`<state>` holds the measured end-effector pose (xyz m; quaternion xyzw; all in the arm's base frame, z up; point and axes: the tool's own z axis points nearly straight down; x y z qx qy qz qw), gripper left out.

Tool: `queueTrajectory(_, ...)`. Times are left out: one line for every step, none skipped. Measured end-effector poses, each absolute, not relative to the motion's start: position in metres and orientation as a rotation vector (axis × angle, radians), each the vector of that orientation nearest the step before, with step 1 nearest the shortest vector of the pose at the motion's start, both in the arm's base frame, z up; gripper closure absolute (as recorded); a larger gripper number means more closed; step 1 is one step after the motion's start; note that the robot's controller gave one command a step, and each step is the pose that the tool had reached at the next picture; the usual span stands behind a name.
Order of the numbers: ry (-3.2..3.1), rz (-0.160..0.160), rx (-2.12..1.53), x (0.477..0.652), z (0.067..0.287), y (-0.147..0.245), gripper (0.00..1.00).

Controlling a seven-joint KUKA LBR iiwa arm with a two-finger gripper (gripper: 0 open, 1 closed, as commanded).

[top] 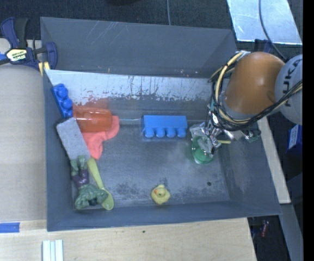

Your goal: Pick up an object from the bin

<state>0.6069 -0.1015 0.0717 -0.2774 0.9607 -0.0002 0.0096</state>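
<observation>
My gripper (204, 143) reaches down at the right side of the bin, its fingers around a small green round thing (202, 156) that rests on the bin floor. The fingers stand close on either side of the thing's top, but their gap is hidden by the wrist. A blue block with four studs (165, 126) lies just left of the gripper, near the back wall. A small yellow duck-like toy (160, 194) sits near the front wall, left of and below the gripper.
Along the left wall lie a blue knobbed piece (62, 100), an orange cup on its side (93, 118), a pink flat shape (99, 137), a grey sponge-like slab (72, 138) and a green and yellow toy heap (90, 192).
</observation>
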Motion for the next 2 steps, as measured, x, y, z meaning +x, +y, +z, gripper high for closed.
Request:
queueTrajectory(2.998,-0.002,-0.863,0.607,0.076,-0.102,1.0)
queueTrajectory(3.002,0.001,-0.861,0.606,0.108,-0.102,1.0)
